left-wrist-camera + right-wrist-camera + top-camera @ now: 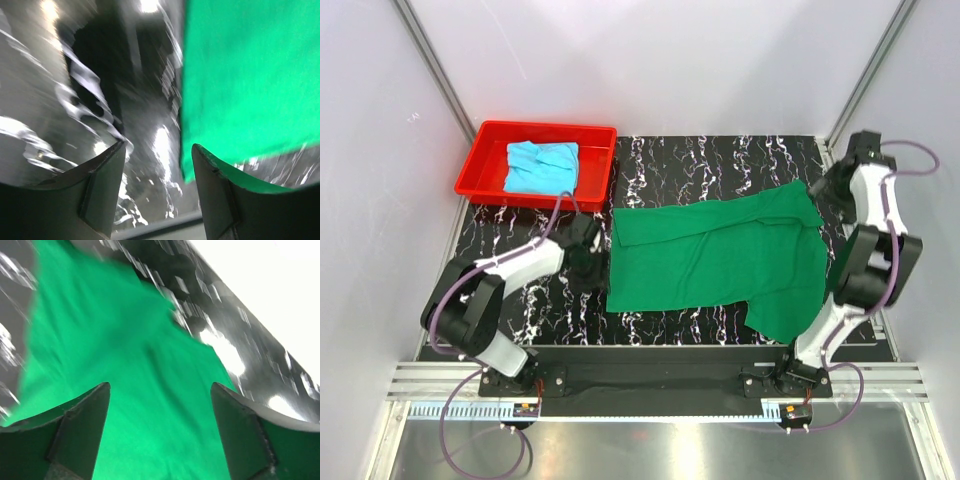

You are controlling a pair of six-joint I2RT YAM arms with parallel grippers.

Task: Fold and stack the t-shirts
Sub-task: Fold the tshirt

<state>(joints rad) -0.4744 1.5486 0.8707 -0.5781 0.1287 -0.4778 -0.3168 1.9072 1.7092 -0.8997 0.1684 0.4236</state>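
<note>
Left gripper [157, 147] jaws apart, empty, at dark green t-shirt [710, 255] left edge; right gripper [160, 385] spread wide, empty, above it. Cyan-blue t-shirt [542, 165] in red tray [478, 165], upper left.

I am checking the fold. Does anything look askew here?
Yes. The green t-shirt lies uneven: its right end flares wider, with one flap sticking out on the near side. The blue t-shirt sits rumpled in the red tray.

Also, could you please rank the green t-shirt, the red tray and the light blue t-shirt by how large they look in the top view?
1. green t-shirt, spread out, clearly largest
2. red tray
3. light blue t-shirt, lying inside the tray, smallest
</note>
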